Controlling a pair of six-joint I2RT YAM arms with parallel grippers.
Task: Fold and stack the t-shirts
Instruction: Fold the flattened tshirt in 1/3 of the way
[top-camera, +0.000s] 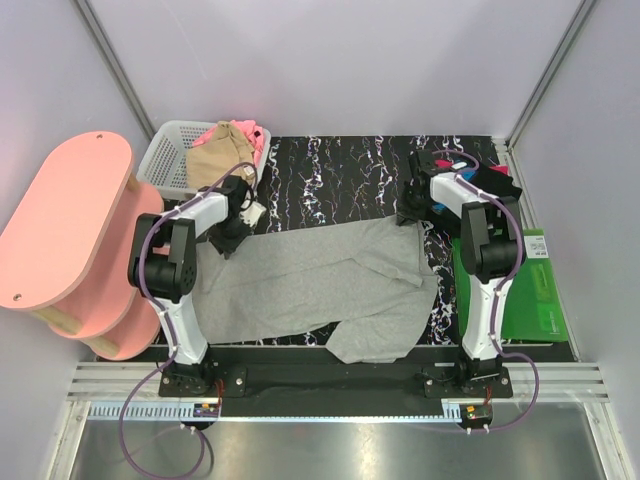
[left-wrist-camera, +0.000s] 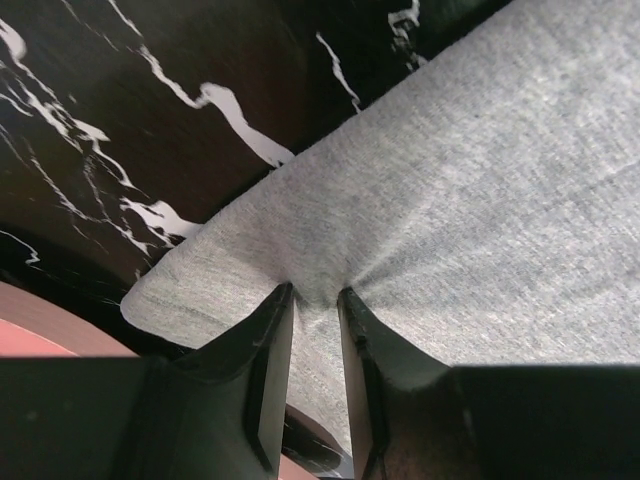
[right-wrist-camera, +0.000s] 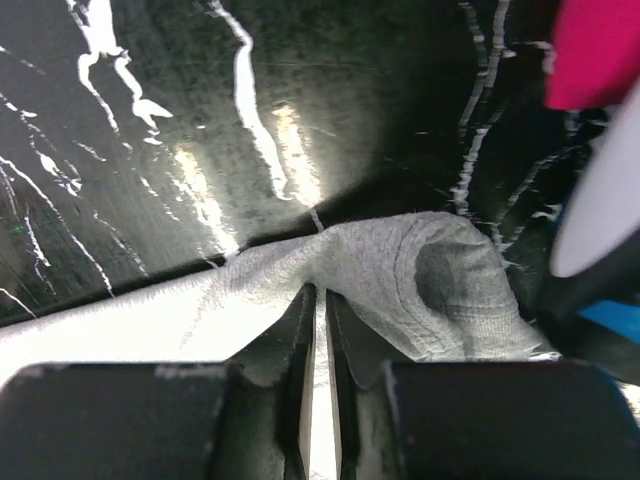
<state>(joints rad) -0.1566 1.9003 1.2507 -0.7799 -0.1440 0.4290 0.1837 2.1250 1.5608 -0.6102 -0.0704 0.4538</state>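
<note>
The task is only at its start. No t-shirt is folded yet, and there is no stack anywhere.

The big grey t-shirt (top-camera: 320, 285) lies spread across the middle of the black mat (top-camera: 340, 170). It is mostly flat, but it looks crooked and a bit bunched near the mat's near edge.

The left gripper (left-wrist-camera: 312, 292) is at the left side of the mat. Its two fingers pinch the grey t-shirt close to a corner, and the cloth wrinkles in toward them. The right gripper (right-wrist-camera: 320, 290) is toward the far right of the mat. Its fingers are almost together, with a rolled edge of the same grey t-shirt caught between them. So both grippers grip one t-shirt, one on each side.

I think this is the step of getting the grey t-shirt flat, or making its first fold.

A lot is left to do. The tan t-shirt (top-camera: 215, 160) and the pink t-shirt (top-camera: 245, 130) sit in a heap in the white basket (top-camera: 170, 150), just off the mat's far left corner. The black t-shirt (top-camera: 440, 160) with pink and blue on it lies at the mat's far right corner, partly hidden by the right arm. All four need folding and stacking.
</note>
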